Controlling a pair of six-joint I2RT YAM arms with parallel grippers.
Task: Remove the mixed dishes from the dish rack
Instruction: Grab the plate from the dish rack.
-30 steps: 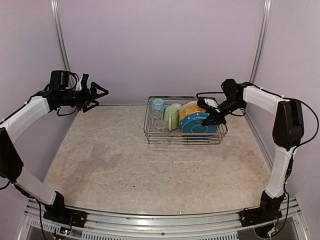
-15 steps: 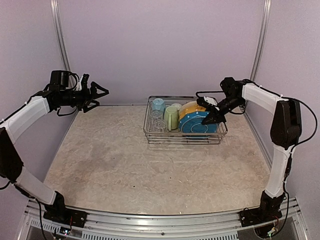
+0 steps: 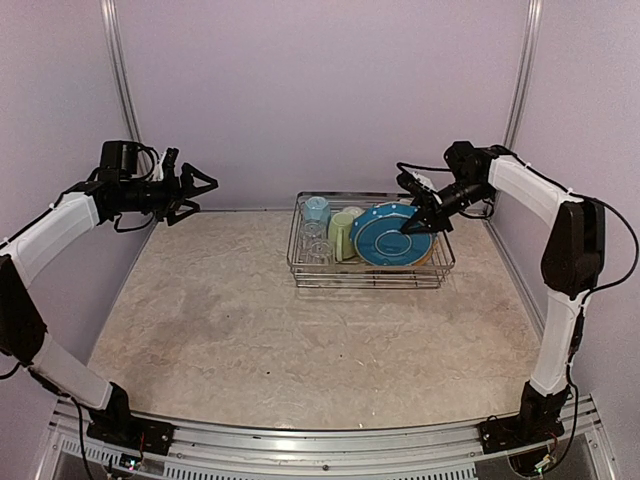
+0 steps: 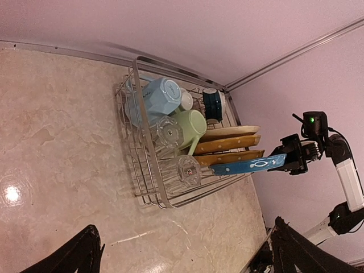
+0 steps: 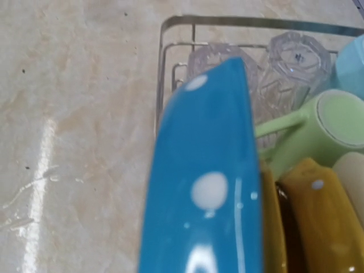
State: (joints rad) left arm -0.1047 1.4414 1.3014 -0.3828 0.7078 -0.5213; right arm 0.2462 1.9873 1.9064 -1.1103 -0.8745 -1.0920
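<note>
the right gripper (image 3: 411, 224) was clamped on the rim of the blue plate (image 3: 390, 238), which stood tilted over the right half of the dish rack (image 3: 360, 283), beside the yellow-orange plate (image 4: 230, 144). the left gripper (image 3: 207, 190) hung well left of the rack, jaws wide apart, holding nothing.

No writing, label, brand or number can be read on the blue plate (image 3: 392, 236) or the dish rack (image 3: 340, 276).
</note>
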